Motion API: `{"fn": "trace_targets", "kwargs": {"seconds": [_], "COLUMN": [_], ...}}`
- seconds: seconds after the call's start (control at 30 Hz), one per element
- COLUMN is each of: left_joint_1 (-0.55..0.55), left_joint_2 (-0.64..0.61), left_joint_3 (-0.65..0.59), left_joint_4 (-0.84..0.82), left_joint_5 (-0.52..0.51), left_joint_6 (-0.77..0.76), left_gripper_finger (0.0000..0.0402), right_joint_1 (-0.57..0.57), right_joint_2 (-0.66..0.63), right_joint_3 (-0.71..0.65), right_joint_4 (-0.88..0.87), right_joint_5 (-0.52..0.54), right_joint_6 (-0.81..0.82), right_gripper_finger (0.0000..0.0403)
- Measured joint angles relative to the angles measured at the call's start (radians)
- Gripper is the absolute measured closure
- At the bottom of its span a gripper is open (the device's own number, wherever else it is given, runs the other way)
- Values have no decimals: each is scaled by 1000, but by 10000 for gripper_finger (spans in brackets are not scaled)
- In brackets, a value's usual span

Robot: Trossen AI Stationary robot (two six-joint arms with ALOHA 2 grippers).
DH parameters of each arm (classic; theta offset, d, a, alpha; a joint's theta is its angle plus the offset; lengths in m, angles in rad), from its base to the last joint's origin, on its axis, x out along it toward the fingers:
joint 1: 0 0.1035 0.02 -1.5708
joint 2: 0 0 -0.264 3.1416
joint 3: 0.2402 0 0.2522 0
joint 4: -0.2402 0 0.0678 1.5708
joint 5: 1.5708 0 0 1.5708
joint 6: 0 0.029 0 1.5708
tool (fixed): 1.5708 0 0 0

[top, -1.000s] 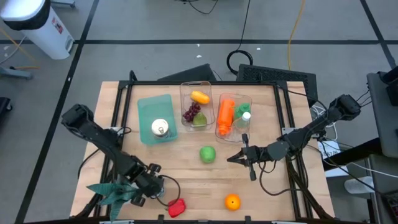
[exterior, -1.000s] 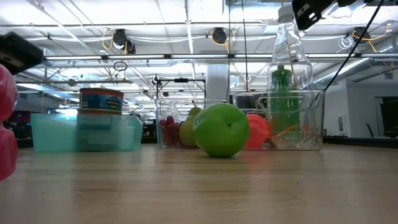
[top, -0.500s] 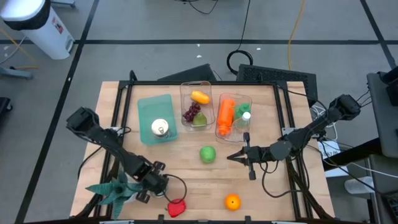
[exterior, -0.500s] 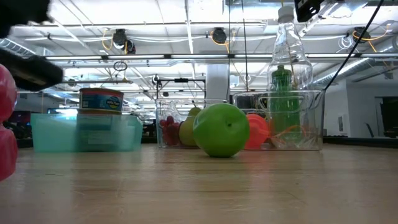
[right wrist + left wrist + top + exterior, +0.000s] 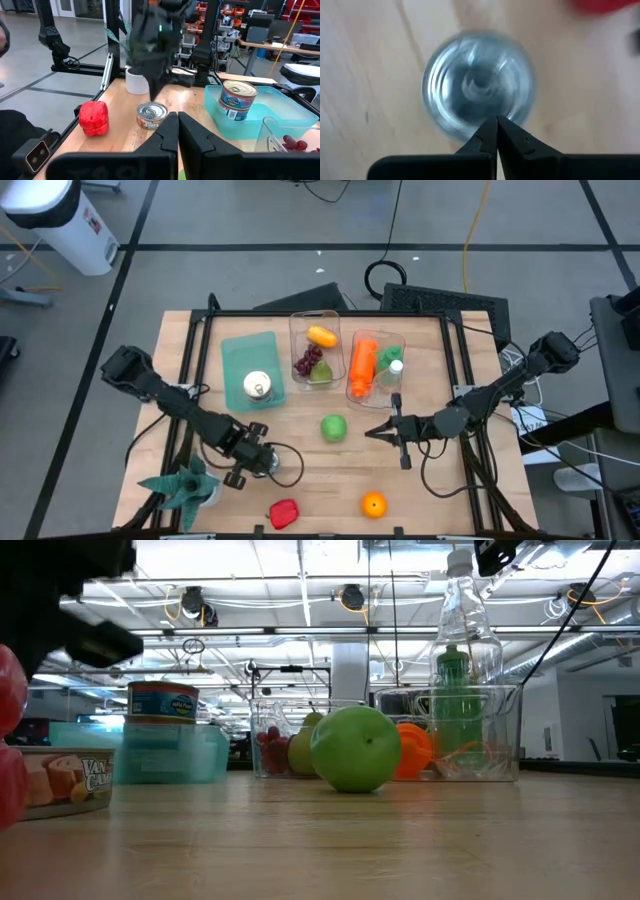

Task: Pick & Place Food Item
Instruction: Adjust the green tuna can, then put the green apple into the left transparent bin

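A small tin can [image 5: 151, 115] stands upright on the wood near the table's near left, seen from above in the left wrist view [image 5: 477, 95] and at the left of the low view [image 5: 60, 780]. My left gripper [image 5: 265, 464] is shut and points down right over the can's top [image 5: 151, 98]. A red pepper [image 5: 284, 513] lies nearer the near edge, a green apple [image 5: 333, 428] at mid-table and an orange [image 5: 374, 504] near the near edge. My right gripper [image 5: 385, 432] is shut and waits in the air to the right of the apple. My left gripper [image 5: 496, 121] has its shut fingers pointing down from above over the can's top, near its rim [image 5: 470, 131]. The can stands on its base on the table. Whether the fingertips touch the lid, I cannot tell.
A teal tray [image 5: 240, 348] holds another can. One clear bin [image 5: 296, 330] holds fruit, a second [image 5: 400, 340] an orange bottle and others, all toward the far edge. A potted plant [image 5: 185, 485] stands at the near left corner. Bare wood lies between apple, pepper and orange.
My left gripper has moved from beside the plant toward the far edge and a little toward the table's right, ending over the can. The can now shows at the left of the low view, where it did not show before. The right arm kept still.
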Motion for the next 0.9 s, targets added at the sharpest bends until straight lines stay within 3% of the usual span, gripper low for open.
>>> {"fn": "trace_targets", "kwargs": {"seconds": [0.2,0.27,0.47,0.57,0.77,0.9], "left_joint_1": [-2,-4,-76,-71,-36,-35], "left_joint_2": [-154,-223,-513,-659,-898,-1035], "left_joint_3": [5,5,-1,-91,-342,-496], "left_joint_4": [29,29,99,203,430,522], "left_joint_5": [14,25,-193,-308,-460,-504], "left_joint_6": [3,66,266,304,234,259], "left_gripper_finger": [394,394,399,396,399,396], "right_joint_1": [0,0,0,0,0,-26], "right_joint_2": [0,0,5,21,64,95], "right_joint_3": [0,0,0,0,0,58], "right_joint_4": [4,6,2,17,136,98], "right_joint_5": [2,1,-2,-2,-2,-2], "right_joint_6": [-2,-3,-4,-24,-51,1], "right_gripper_finger": [403,402,392,388,398,400]}}
